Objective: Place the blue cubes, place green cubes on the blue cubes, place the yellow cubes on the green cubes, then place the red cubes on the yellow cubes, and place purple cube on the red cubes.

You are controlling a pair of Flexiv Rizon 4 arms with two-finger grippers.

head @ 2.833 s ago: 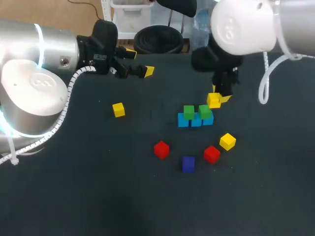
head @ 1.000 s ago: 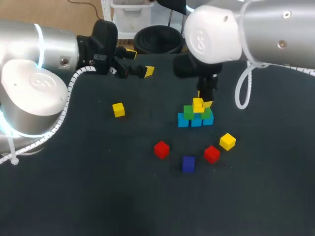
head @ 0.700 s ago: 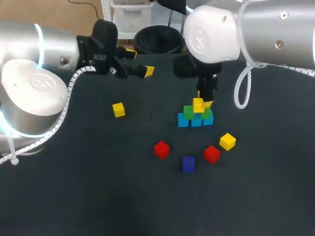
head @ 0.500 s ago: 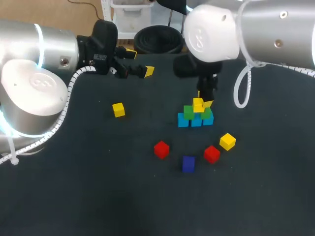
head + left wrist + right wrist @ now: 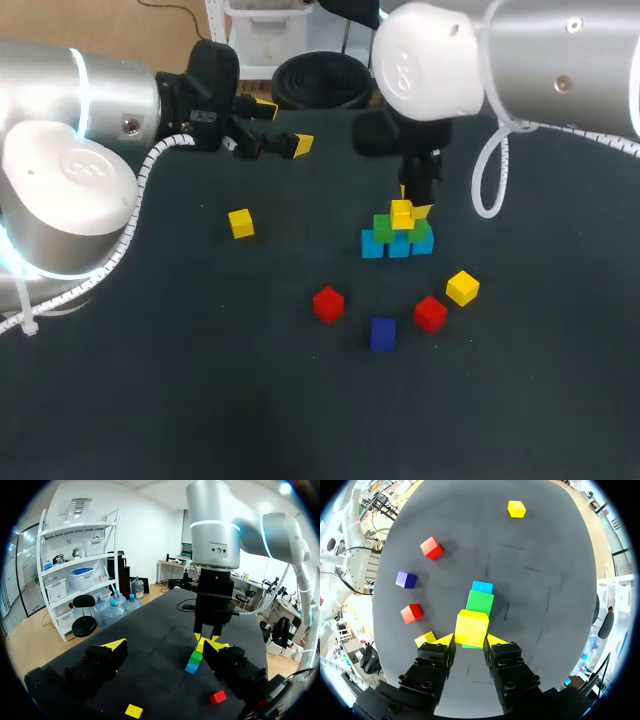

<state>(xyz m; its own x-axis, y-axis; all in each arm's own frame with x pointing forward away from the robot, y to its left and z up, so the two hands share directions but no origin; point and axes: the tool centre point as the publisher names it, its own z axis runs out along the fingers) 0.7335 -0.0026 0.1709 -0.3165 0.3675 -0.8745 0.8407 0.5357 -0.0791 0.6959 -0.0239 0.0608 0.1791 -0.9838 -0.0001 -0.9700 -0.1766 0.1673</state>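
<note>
My right jaws are closed on the held yellow cube (image 5: 402, 213). The right wrist view shows one yellow tip against each side of it. That cube sits on top of the two green cubes (image 5: 384, 227), over the seam between them. The green pair rests on the row of three blue cubes (image 5: 372, 245) near the middle of the bench (image 5: 200, 390).

My left jaws hang wide apart with nothing in them, above the far left part of the bench and well apart from the stack.

Loose on the bench are a left yellow cube (image 5: 240, 222) and a right yellow cube (image 5: 462, 287). There are also a left red cube (image 5: 328, 303) and a right red cube (image 5: 430, 313), with the purple cube (image 5: 382, 333) between the two reds and slightly nearer me.
</note>
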